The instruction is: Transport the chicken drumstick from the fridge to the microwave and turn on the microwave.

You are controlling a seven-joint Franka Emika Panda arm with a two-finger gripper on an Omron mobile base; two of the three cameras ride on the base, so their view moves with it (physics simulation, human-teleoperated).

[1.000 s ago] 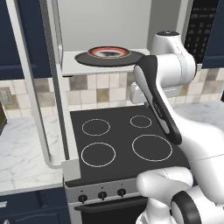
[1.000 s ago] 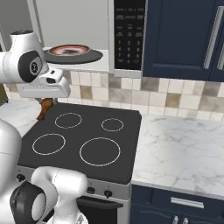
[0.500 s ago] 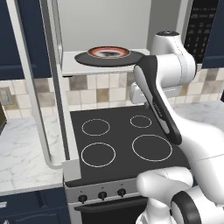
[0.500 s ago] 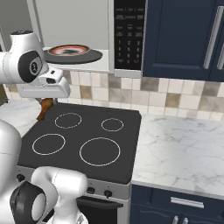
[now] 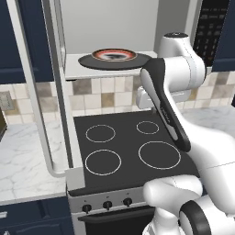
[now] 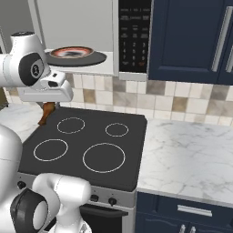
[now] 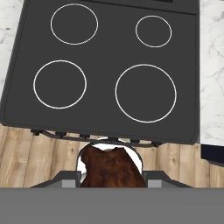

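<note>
My gripper (image 6: 47, 105) hangs in front of the middle of the stove, below the microwave's (image 6: 82, 27) open front, and is shut on the chicken drumstick (image 6: 46, 113), a dark reddish-brown lump. The hand view looks straight down, with the drumstick (image 7: 111, 168) held between my fingertips at its bottom edge. The microwave (image 5: 110, 23) stands open with its door (image 5: 32, 78) swung out to the left. On its black turntable (image 5: 87, 61) lies a white plate (image 5: 114, 55) with an orange-red rim. Its black button panel (image 6: 134, 32) faces front. The fridge is out of view.
A black four-ring stovetop (image 6: 86, 141) lies beyond the hand, knobs along its front. A marble counter (image 6: 191, 154) runs to its right and another counter (image 5: 23, 156) to its left. Navy cabinets (image 6: 191, 36) hang beside the microwave. The open door reaches down past the stove's left edge.
</note>
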